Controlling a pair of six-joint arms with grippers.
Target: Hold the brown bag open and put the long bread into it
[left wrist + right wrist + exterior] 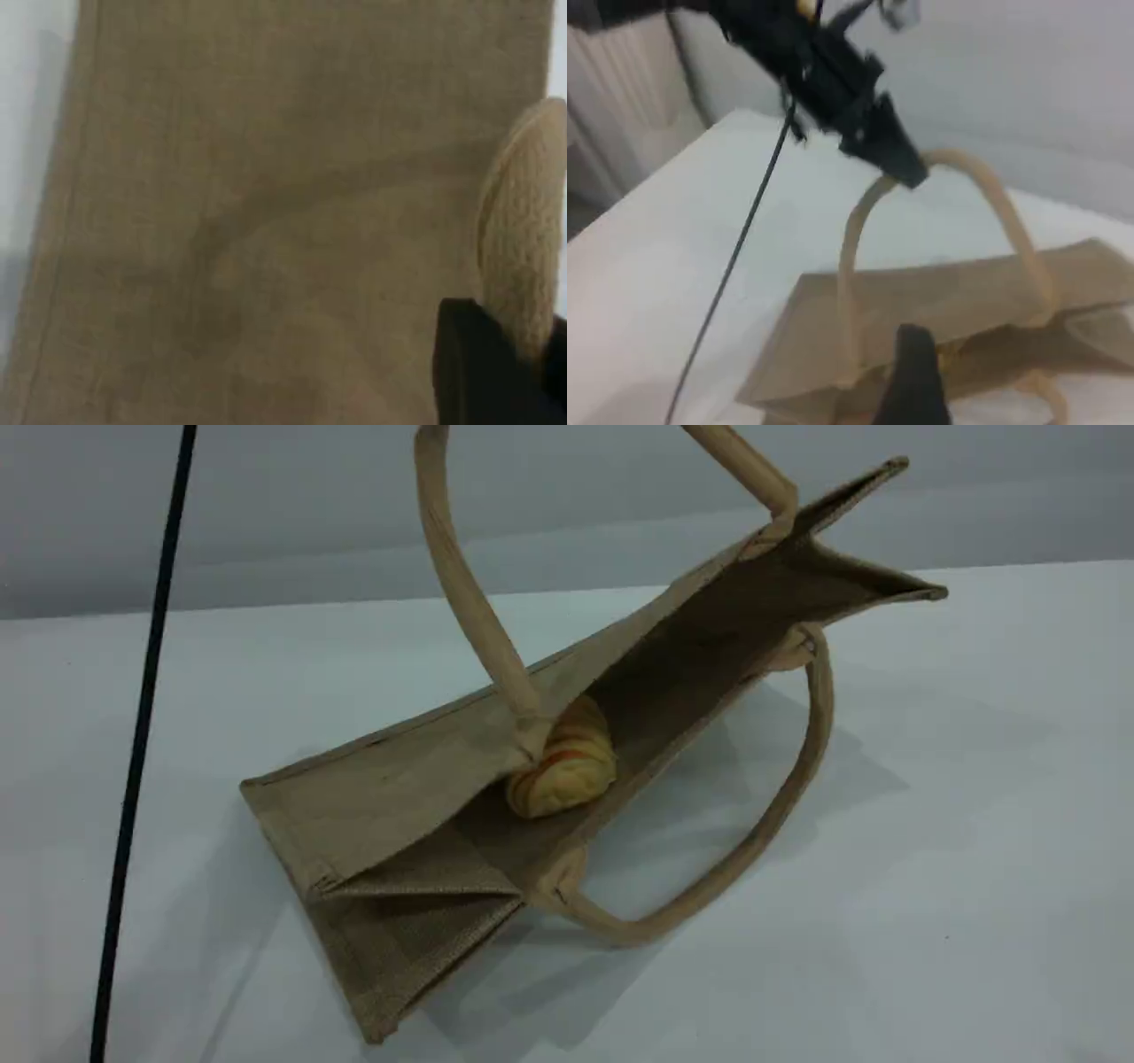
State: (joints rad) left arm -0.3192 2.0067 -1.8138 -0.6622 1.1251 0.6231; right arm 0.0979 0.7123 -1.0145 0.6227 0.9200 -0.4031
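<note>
The brown bag [416, 779] lies on its side on the white table, its mouth gaping toward the right. The long bread [567, 766] rests just inside the mouth, half hidden behind the upper handle [461, 576]. That handle rises past the top of the scene view. In the right wrist view my left gripper [899, 164] is shut on the handle's top [957, 161] and holds it up. The left wrist view shows the bag's cloth [266, 221] and the gripped handle [523, 239]. My right gripper [921, 390] hovers above the bag, open and empty. The lower handle [802, 779] lies flat.
A black cable [142, 717] hangs down the left side, also seen as a thin cable [735, 257] in the right wrist view. The table's [974, 824] far edge meets a grey wall behind the bag.
</note>
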